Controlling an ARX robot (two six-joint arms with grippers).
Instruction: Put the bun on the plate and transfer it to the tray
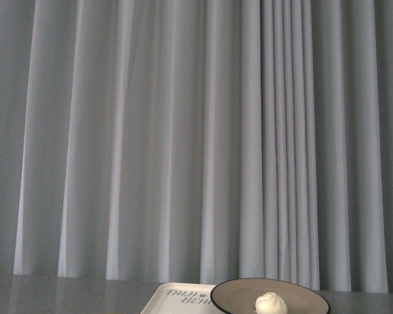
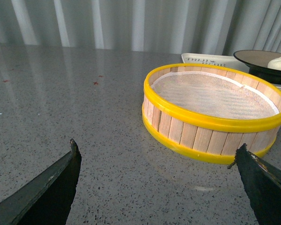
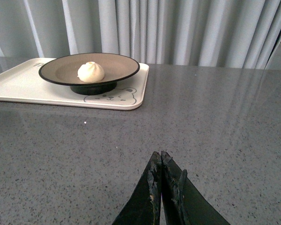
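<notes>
The cream-white bun [image 3: 91,71] sits on the tan plate [image 3: 61,72] with the black rim. The plate stands on the cream-white tray [image 3: 18,86], near the tray's end with the bear face. Bun [image 1: 270,303], plate [image 1: 236,294] and tray [image 1: 177,299] also show at the bottom of the front view, and the bun [image 2: 279,63], plate [image 2: 255,58] and tray [image 2: 201,59] in the left wrist view. My right gripper [image 3: 160,155] is shut and empty, low over the grey table, well short of the tray. My left gripper [image 2: 157,152] is open and empty over the table.
A round yellow-rimmed wooden-slat steamer basket [image 2: 210,112] with a white liner stands empty just beyond my left gripper, between it and the tray. The table [image 3: 215,117] is grey speckled stone. Grey curtains [image 1: 183,131] hang behind it.
</notes>
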